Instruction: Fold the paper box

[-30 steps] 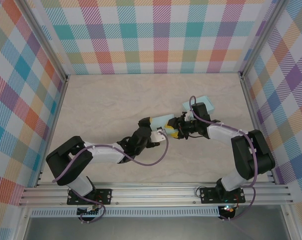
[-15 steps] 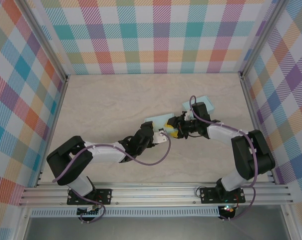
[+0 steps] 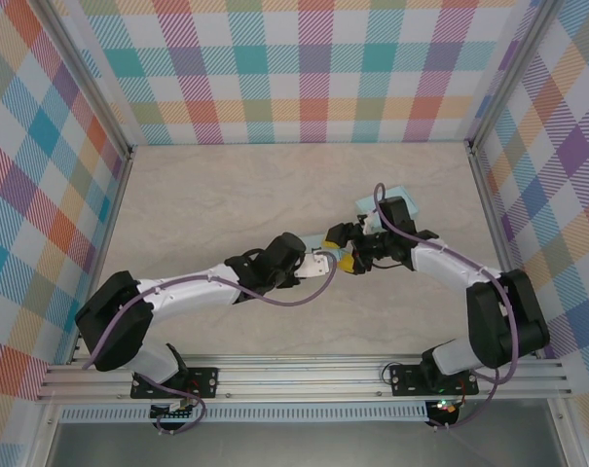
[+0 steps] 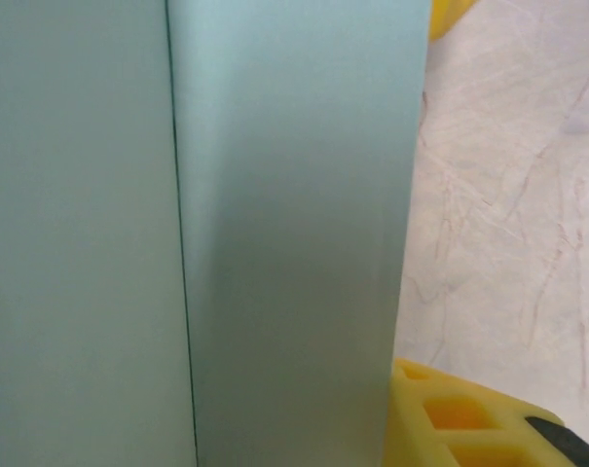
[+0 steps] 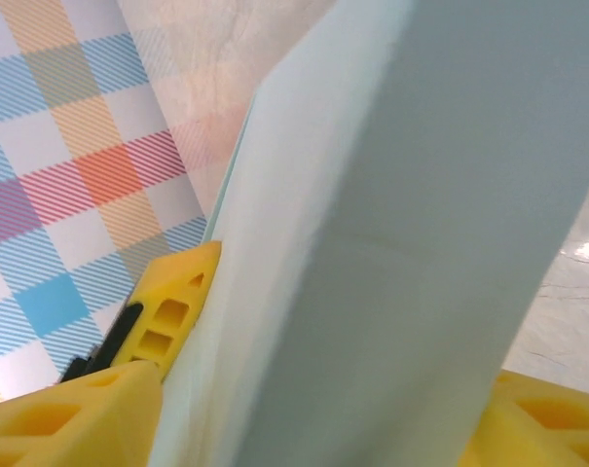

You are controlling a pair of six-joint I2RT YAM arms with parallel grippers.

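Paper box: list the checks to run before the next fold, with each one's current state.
1. Right gripper on the paper box: ok, panel sits between its yellow fingers.
2. Left gripper grip: cannot tell, the paper hides its jaws.
3. Crease straight: ok.
4. Gap between grippers: cannot tell, they crowd together from above.
5. Box fully folded: not ok, one flap sticks out flat.

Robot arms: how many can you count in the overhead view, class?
2. The left arm reaches in from lower left, the right arm from lower right, meeting at the paper box. None seem hidden.
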